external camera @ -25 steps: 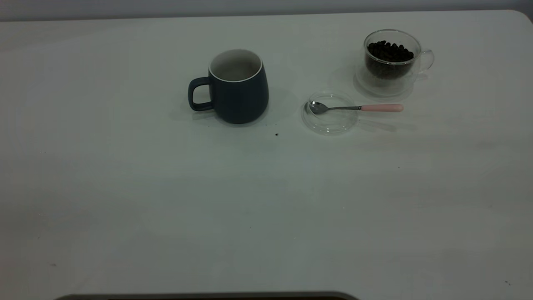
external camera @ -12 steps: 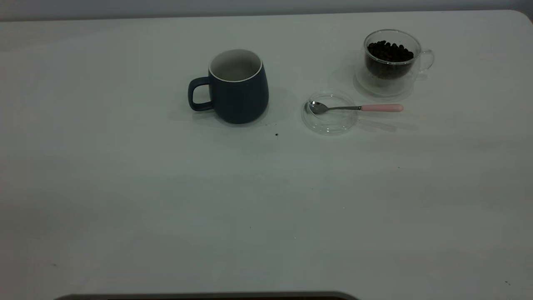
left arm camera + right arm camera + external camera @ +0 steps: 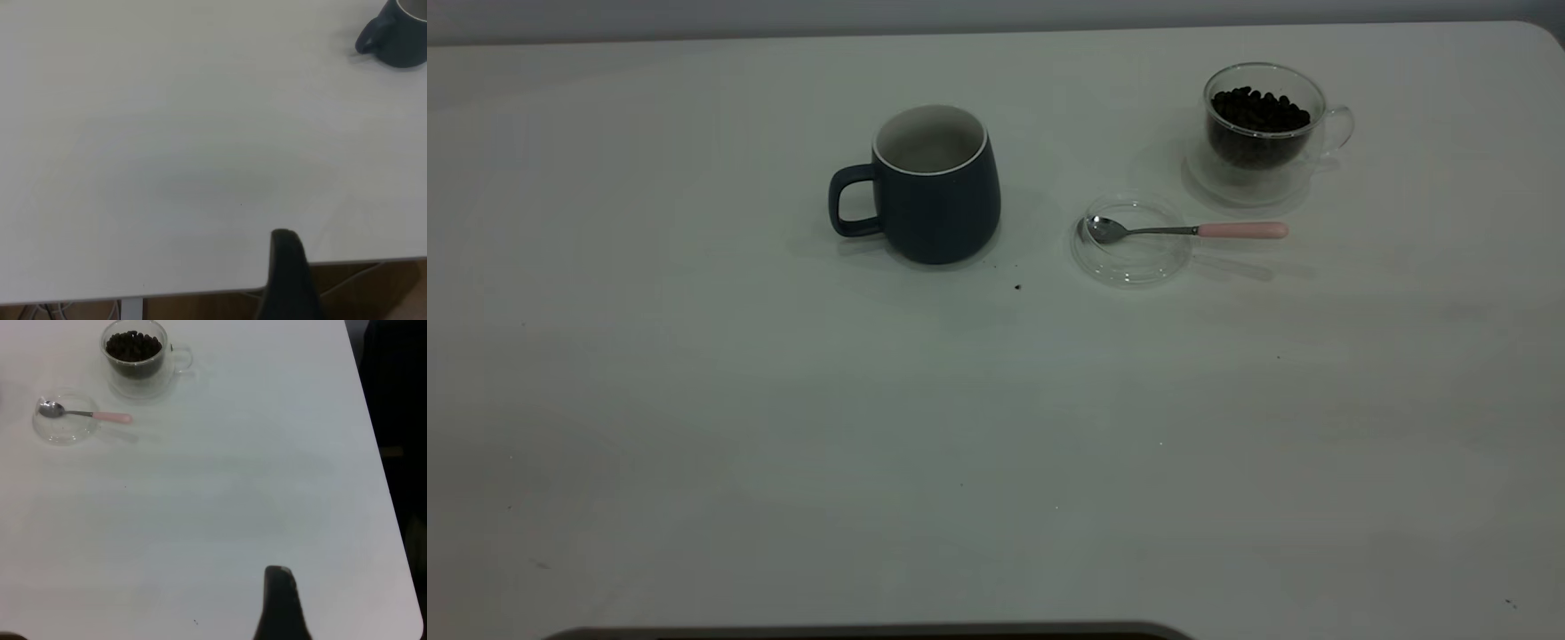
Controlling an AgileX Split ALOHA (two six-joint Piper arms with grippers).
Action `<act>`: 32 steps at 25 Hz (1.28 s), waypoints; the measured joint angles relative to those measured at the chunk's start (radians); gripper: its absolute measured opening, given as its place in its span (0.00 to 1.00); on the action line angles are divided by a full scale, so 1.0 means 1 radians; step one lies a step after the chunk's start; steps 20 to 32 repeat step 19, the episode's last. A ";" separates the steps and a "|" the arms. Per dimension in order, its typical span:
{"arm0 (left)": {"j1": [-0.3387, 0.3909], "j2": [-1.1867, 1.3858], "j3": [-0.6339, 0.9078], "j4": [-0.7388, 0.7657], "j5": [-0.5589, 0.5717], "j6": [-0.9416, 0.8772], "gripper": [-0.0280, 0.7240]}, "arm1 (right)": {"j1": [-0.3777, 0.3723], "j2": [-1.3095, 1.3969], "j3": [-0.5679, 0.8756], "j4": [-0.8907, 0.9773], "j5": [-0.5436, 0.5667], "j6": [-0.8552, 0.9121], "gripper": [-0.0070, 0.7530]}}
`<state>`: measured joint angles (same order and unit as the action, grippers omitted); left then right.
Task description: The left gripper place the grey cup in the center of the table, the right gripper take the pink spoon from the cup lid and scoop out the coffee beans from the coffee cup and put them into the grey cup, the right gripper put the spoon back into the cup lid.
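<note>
The grey cup (image 3: 934, 187), dark with a white inside, stands upright left of the table's centre at the back, handle to the left; it also shows in the left wrist view (image 3: 400, 40). The pink-handled spoon (image 3: 1192, 230) lies with its bowl in the clear cup lid (image 3: 1131, 258). The glass coffee cup (image 3: 1258, 133) holds coffee beans at the back right. The right wrist view shows the coffee cup (image 3: 135, 357), spoon (image 3: 93, 415) and lid (image 3: 63, 432) far off. My left gripper (image 3: 287, 273) is over the table's near edge. My right gripper (image 3: 280, 603) is over the near right corner. Neither is near these things.
A few dark crumbs (image 3: 1017, 287) lie on the white table (image 3: 783, 427) in front of the grey cup. The table's right edge (image 3: 380, 453) shows in the right wrist view, and its near edge (image 3: 200, 292) in the left wrist view.
</note>
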<state>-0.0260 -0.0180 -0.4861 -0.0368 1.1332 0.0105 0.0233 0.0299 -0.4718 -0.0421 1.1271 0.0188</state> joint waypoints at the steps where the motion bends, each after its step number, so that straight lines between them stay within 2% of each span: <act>1: 0.000 0.000 0.000 0.000 0.000 0.000 0.79 | 0.000 -0.001 0.000 0.001 0.000 -0.002 0.77; 7: 0.000 0.000 0.000 0.000 0.000 -0.001 0.79 | 0.000 -0.001 0.000 0.014 0.000 -0.048 0.77; 32: 0.000 0.000 0.000 0.000 0.000 -0.001 0.79 | 0.000 -0.001 0.000 0.034 0.000 -0.054 0.77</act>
